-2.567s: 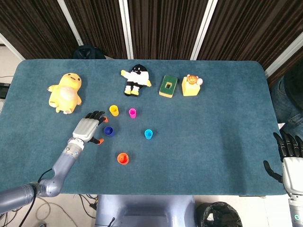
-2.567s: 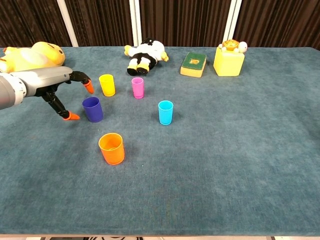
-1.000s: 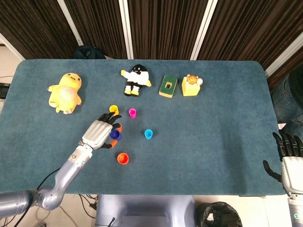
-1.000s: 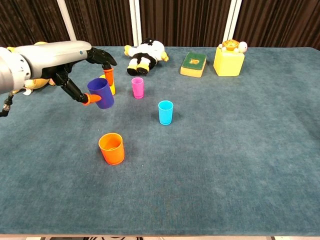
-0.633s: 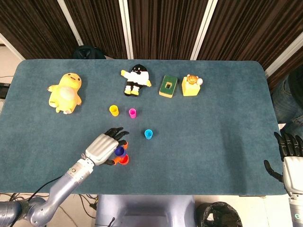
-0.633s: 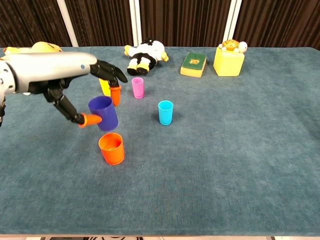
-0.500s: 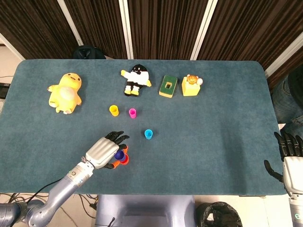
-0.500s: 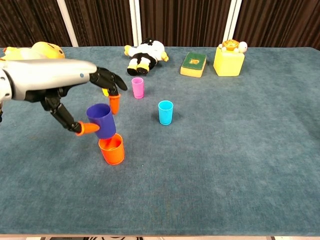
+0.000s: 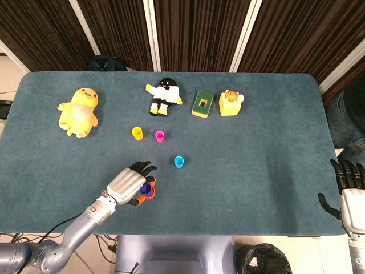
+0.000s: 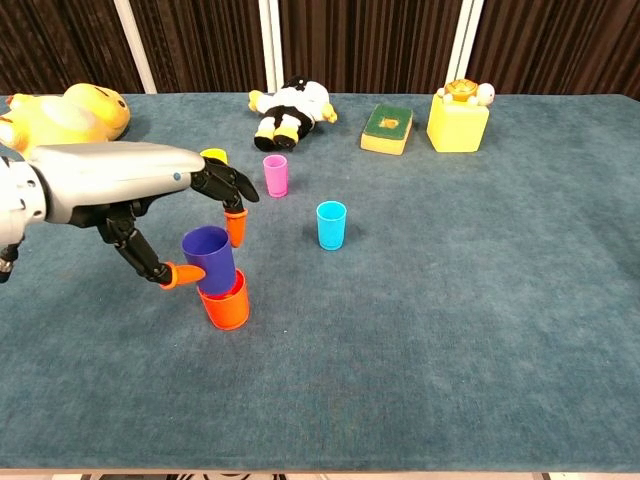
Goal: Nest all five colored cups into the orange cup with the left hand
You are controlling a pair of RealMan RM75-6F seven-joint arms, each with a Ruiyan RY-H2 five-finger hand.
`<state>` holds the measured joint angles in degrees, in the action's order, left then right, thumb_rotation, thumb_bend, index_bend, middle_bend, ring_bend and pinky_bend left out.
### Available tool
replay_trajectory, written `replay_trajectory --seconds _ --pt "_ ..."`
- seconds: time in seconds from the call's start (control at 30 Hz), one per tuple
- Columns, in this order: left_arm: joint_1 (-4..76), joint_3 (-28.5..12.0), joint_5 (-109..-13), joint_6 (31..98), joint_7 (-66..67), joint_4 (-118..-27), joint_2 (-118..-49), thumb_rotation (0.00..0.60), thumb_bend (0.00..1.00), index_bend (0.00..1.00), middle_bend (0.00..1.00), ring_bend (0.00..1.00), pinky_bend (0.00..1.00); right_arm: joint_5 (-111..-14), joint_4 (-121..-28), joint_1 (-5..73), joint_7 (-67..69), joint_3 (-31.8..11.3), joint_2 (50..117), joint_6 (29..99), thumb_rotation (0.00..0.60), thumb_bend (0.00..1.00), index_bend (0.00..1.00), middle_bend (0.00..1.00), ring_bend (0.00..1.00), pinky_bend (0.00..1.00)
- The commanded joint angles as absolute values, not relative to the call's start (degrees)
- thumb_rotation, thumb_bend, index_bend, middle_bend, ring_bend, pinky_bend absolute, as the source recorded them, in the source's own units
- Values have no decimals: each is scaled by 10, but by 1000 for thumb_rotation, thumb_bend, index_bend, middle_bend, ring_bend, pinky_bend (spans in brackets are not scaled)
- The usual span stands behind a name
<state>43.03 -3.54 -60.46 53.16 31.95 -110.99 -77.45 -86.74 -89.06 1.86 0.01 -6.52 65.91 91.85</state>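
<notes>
Nearest the robot, the head view alone shows the right hand [image 9: 349,188] off the table's near right corner, fingers spread and holding nothing; the chest view leaves it out. The chest view in turn shows from the side what the head view flattens: the purple cup [image 10: 209,260] sits tilted with its base sunk into the mouth of the orange cup [image 10: 226,305], its upper half standing above the orange rim. The left hand [image 10: 150,195] grips it, one orange-tipped finger [image 10: 180,274] pressed to its left wall and another orange tip [image 10: 236,226] just behind its far side. In the head view the purple cup hides much of the orange cup.

Five cups show in all: orange and purple near left, a blue cup [image 10: 331,224] further right, then a pink cup [image 10: 275,175] and a yellow cup [image 10: 213,156], the last mostly hidden by the fingers in the chest view but plain in the head view [image 9: 137,133].

Along the far side stand four toys: a yellow plush duck [image 9: 79,111], a black-and-white plush [image 9: 164,96], a green block [image 9: 202,104] and a yellow block [image 9: 230,103].
</notes>
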Motion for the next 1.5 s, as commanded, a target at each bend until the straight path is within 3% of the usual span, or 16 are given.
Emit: replay_trajectory --seconds 0.03,0.17,0.3,0.4,0.6,0.8,1.2,1.5 --pt "432 -34 -602 536 323 -1104 -780 600 337 379 117 0 116 -867 -891 18 1 -65 659 919 600 373 72 46 71 36" --pt "435 -31 -601 540 334 -1100 -784 600 308 283 92 0 109 -868 -891 18 2 -65 658 919 600 374 72 45 72 36" --pt "444 -23 -590 526 345 -1105 -777 600 241 122 59 0 100 -867 -891 18 2 -65 658 919 600 373 72 45 72 36" --pt "449 -24 -584 518 344 -1113 -770 600 221 81 57 0 100 -867 -891 18 2 -65 658 918 600 373 72 45 72 36" --pt "443 -38 -599 544 324 -1113 -766 600 220 85 69 0 102 -867 -890 19 3 -65 658 917 600 373 72 46 72 36" --pt "426 -62 -607 603 307 -1048 -780 600 221 99 74 0 103 -867 -890 19 3 -65 658 916 600 374 72 45 71 36" --pt "450 -112 -569 558 235 -930 -795 600 220 103 80 0 110 -866 -890 22 -6 -62 662 908 600 374 72 45 72 36" --pt "491 -145 -491 583 320 -849 -850 600 216 102 80 0 150 -864 -888 23 -6 -62 663 905 600 373 72 46 72 36"
